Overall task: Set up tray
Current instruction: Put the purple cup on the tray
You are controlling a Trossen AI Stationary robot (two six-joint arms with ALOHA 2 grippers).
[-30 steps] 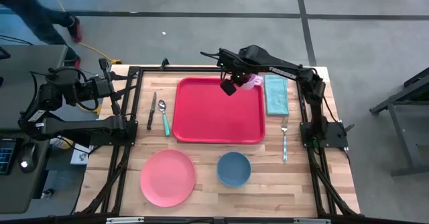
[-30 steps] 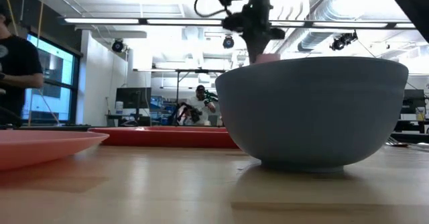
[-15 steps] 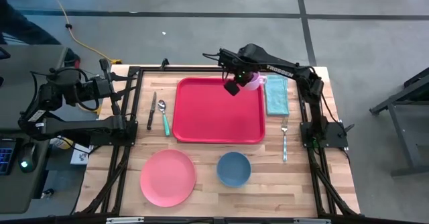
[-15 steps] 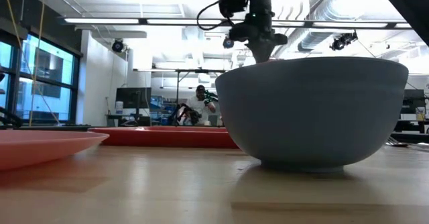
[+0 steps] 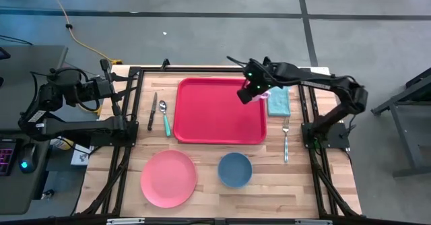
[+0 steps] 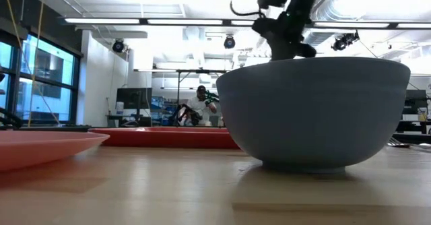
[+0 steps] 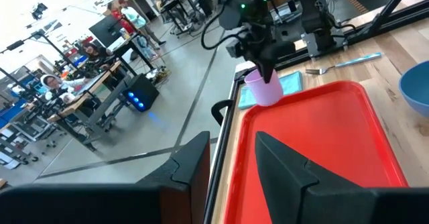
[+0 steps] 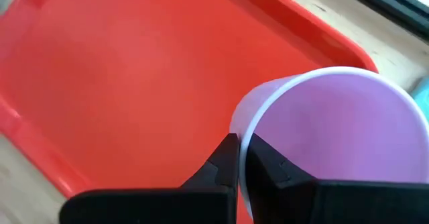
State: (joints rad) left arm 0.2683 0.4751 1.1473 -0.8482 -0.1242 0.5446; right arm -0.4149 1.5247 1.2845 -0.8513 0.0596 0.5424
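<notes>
My right pincer [image 5: 259, 90] is pinched tight on the rim of a pale pink cup [image 8: 335, 137], one finger inside the wall and one outside, and I hold it up over the far right corner of the tray [image 5: 219, 110]. The tray lies in the middle of the table with its long side running left to right, between the knife [image 5: 152, 111] and spoon [image 5: 164, 116] on its left and the teal cloth [image 5: 277, 98] and fork [image 5: 285, 139] on its right. So the bare red floor of the tray is straight below the cup and spreads away to my left. I judge the cup need only go down. My left pincer [image 7: 231, 163] waits half spread off the table's left edge, much farther from the tray than my right one
</notes>
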